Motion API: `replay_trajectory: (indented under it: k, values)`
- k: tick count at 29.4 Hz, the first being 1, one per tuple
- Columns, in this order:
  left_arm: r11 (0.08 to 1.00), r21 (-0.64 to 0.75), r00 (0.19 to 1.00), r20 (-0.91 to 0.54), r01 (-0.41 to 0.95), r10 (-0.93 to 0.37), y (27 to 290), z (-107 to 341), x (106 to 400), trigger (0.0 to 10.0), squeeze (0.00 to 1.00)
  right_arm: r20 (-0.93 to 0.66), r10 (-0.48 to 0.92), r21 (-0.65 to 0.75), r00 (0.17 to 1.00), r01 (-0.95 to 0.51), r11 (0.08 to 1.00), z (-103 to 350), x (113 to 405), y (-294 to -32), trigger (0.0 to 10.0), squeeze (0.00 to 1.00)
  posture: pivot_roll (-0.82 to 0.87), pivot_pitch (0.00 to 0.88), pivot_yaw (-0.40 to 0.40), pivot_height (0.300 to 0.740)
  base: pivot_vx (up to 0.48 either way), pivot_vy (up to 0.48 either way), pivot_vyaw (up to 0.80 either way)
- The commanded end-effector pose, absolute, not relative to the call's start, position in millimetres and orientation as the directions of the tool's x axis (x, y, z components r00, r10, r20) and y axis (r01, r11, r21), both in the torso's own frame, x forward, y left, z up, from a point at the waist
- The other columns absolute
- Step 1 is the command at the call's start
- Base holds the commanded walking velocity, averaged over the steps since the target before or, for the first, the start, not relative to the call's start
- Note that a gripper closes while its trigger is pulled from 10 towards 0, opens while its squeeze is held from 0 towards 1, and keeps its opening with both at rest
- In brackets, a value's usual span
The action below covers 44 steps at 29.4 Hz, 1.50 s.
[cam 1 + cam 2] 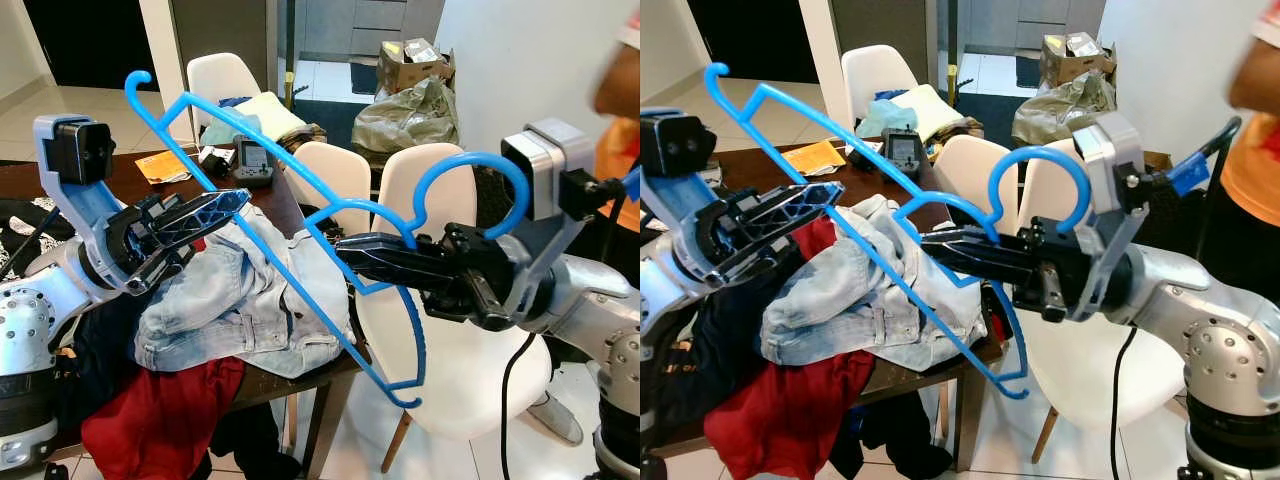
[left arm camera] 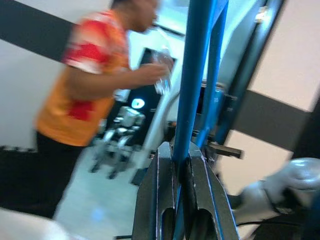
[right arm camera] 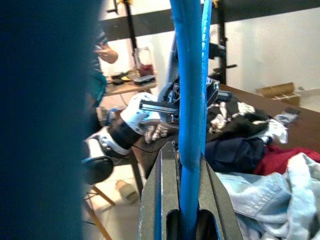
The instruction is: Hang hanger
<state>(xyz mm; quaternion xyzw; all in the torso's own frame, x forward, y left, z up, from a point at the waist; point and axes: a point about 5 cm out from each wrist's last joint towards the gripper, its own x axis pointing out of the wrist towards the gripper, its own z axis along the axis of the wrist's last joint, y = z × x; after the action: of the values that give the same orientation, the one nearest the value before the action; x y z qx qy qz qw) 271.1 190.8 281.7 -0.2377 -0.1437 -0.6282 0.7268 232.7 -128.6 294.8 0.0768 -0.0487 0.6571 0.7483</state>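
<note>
One blue plastic hanger is held in the air above the table's right end. The hanger (image 1: 300, 290) has its small hook up at the far left, and its bar slants down to the right. My left gripper (image 1: 235, 203) is shut on its bar (image 2: 192, 75), near the small hook. The same hanger (image 1: 470, 165) has a big round hook on the right. My right gripper (image 1: 345, 250) is shut on the hanger, just left of that hook. Both arms are held out in front of me at chest height.
A dark wooden table (image 1: 285, 205) carries a pile of clothes: pale jeans (image 1: 240, 290), a red garment (image 1: 160, 410) and dark items. White chairs (image 1: 440, 340) stand at its right side. A person in an orange shirt (image 1: 1255, 150) stands at the far right. Bags and a box (image 1: 410, 100) sit behind.
</note>
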Motion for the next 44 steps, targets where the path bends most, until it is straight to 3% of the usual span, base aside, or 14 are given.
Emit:
replay_trajectory:
  k: [1,4,5,13,16,19,22,26,28,34,35,36,41,44]
  values:
    - [0.13,-0.146,0.187,0.517,0.981,-0.835,191,285,275,10.0,0.8,0.118,0.975,0.076,0.189,-0.981,0.18,286,240,-128,0.0,0.0,0.11,0.03,-0.025,0.74,0.0,0.0,0.0]
    - [0.127,-0.148,0.186,0.518,0.981,-0.835,191,285,275,10.0,0.8,0.111,0.972,0.079,0.208,-0.977,0.2,285,242,-128,0.0,0.0,0.11,0.03,-0.025,0.74,0.0,0.0,0.0]
    - [0.122,-0.142,0.178,0.507,0.982,-0.843,195,282,272,10.0,1.0,0.101,0.957,0.094,0.273,-0.96,0.264,280,251,-134,0.0,0.0,0.11,0.018,-0.028,0.74,0.0,0.0,0.0]
    - [0.202,-0.132,0.24,0.452,0.971,-0.859,220,280,268,10.0,1.0,0.116,0.915,0.111,0.387,-0.92,0.375,277,263,-151,0.0,0.0,0.11,0.017,-0.025,0.74,0.0,0.0,0.0]
    - [0.323,-0.116,0.342,0.416,0.939,-0.843,244,282,267,10.0,1.0,0.131,0.819,0.138,0.559,-0.828,0.543,276,283,-172,0.0,0.0,0.12,0.023,-0.026,0.74,0.0,0.0,0.0]
    - [0.398,-0.106,0.406,0.4,0.911,-0.822,258,284,265,10.0,1.0,0.138,0.75,0.164,0.646,-0.762,0.626,275,295,-186,0.0,0.0,0.12,0.026,-0.027,0.74,0.0,0.0,0.0]
    - [0.451,-0.105,0.455,0.385,0.886,-0.803,271,283,261,10.0,1.0,0.152,0.727,0.176,0.67,-0.742,0.647,275,297,-197,0.0,0.0,0.12,0.029,-0.029,0.74,0.0,0.0,0.0]
    - [0.457,-0.105,0.461,0.38,0.883,-0.802,273,282,260,10.0,1.0,0.161,0.72,0.17,0.675,-0.737,0.654,277,298,-202,0.0,0.0,0.13,0.03,-0.031,0.74,0.0,0.0,0.0]
    - [0.526,-0.114,0.525,0.39,0.843,-0.757,273,278,267,10.0,1.0,0.15,0.612,0.188,0.776,-0.63,0.753,276,311,-217,0.0,0.0,0.13,0.032,-0.033,0.74,0.0,0.0,0.0]
    - [0.617,-0.136,0.613,0.398,0.775,-0.682,271,274,281,10.0,1.0,0.105,0.48,0.198,0.871,-0.492,0.848,271,326,-229,0.0,0.0,0.13,0.033,-0.034,0.74,0.0,0.0,0.0]
    - [0.753,-0.196,0.76,0.36,0.628,-0.541,263,261,304,10.0,0.0,0.046,0.359,0.181,0.932,-0.362,0.915,260,336,-234,10.0,0.0,0.13,0.036,-0.036,0.74,0.0,0.0,0.0]
    - [0.85,-0.197,0.855,0.304,0.488,-0.42,251,250,319,10.0,0.0,0.013,0.268,0.172,0.963,-0.266,0.948,251,342,-237,10.0,0.0,0.13,0.037,-0.037,0.74,0.0,0.0,0.0]
    - [0.917,-0.167,0.914,0.26,0.362,-0.313,238,245,328,10.0,0.0,-0.015,0.185,0.15,0.983,-0.18,0.972,243,346,-239,10.0,0.0,0.13,0.04,-0.037,0.74,0.0,0.0,0.0]
    - [0.999,0.041,0.981,0.195,-0.028,0.02,239,248,333,10.0,0.0,-0.018,0.073,0.153,0.997,-0.069,0.986,236,352,-238,10.0,0.0,0.14,0.044,-0.035,0.74,0.0,0.0,0.0]
